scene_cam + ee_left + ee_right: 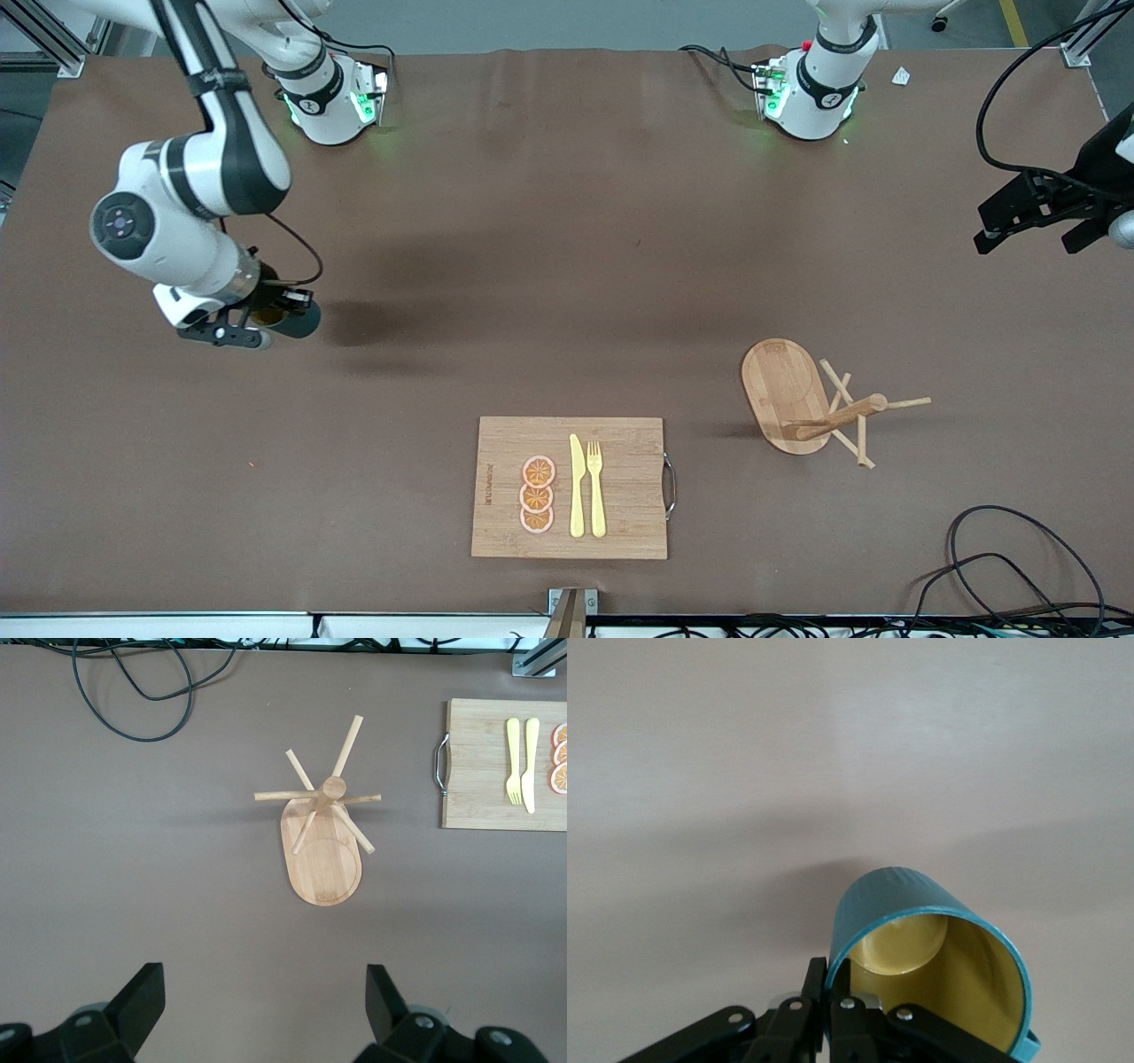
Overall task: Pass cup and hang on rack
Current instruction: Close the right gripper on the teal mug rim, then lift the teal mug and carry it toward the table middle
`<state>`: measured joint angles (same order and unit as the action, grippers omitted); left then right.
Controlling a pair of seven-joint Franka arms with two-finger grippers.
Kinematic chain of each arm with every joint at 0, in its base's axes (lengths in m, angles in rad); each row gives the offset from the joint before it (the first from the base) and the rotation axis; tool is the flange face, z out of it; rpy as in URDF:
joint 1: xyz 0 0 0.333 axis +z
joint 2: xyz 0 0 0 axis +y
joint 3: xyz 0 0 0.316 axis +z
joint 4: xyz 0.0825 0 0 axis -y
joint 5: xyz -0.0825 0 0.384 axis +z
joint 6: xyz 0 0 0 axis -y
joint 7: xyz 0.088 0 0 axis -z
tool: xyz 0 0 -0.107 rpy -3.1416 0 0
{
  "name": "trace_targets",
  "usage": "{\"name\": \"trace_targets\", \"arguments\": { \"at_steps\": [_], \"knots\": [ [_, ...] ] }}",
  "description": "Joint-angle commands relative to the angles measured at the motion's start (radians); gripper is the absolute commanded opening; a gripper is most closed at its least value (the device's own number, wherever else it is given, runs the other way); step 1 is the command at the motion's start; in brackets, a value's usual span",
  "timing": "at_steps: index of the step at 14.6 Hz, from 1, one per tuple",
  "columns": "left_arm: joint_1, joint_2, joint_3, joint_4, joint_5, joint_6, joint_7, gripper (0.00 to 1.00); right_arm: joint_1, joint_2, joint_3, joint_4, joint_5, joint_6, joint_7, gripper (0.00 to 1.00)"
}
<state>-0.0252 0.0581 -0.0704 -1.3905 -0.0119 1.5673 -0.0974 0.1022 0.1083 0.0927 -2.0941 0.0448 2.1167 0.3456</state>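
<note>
Half of cup [939,966] hidden; right pincer [829,1014] pinches rim.

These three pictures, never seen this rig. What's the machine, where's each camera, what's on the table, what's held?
Two robot arms are bolted along one edge of a brown table. The wide picture is from a high camera facing them. The other two come from cameras on the arms' wrists.

The right gripper, toward the right arm's end of the table, is shut on the rim of a teal cup with a yellow inside, carried above the table.

The left gripper is open, holds nothing and hangs high, with the wooden rack below it in its wrist view.

Nearer the front camera lies a cutting board with three orange slices, a yellow knife and a fork.
</note>
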Motion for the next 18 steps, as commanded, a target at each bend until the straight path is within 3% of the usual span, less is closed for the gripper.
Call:
{"name": "trace_targets", "arguments": {
  "at_steps": [1, 7, 10, 18],
  "knots": [
    [0.002, -0.009, 0.004, -0.001, -0.016, -0.006, 0.011, 1.0, 0.135, -0.006, -0.007, 0.04, 0.009, -0.015, 0.224, 0.0],
    [0.011, -0.006, 0.004, -0.001, -0.017, -0.006, 0.002, 1.0, 0.477, -0.001, -0.008, 0.072, 0.007, 0.022, 0.467, 0.0],
    [0.019, -0.006, 0.004, -0.001, -0.017, -0.006, 0.004, 1.0, 0.598, 0.03, -0.008, 0.124, -0.023, 0.043, 0.442, 0.0],
    [0.019, -0.004, 0.004, -0.001, -0.017, -0.006, 0.007, 1.0, 0.749, 0.342, -0.013, 0.396, -0.053, 0.038, 0.561, 0.0]
  ]
}}
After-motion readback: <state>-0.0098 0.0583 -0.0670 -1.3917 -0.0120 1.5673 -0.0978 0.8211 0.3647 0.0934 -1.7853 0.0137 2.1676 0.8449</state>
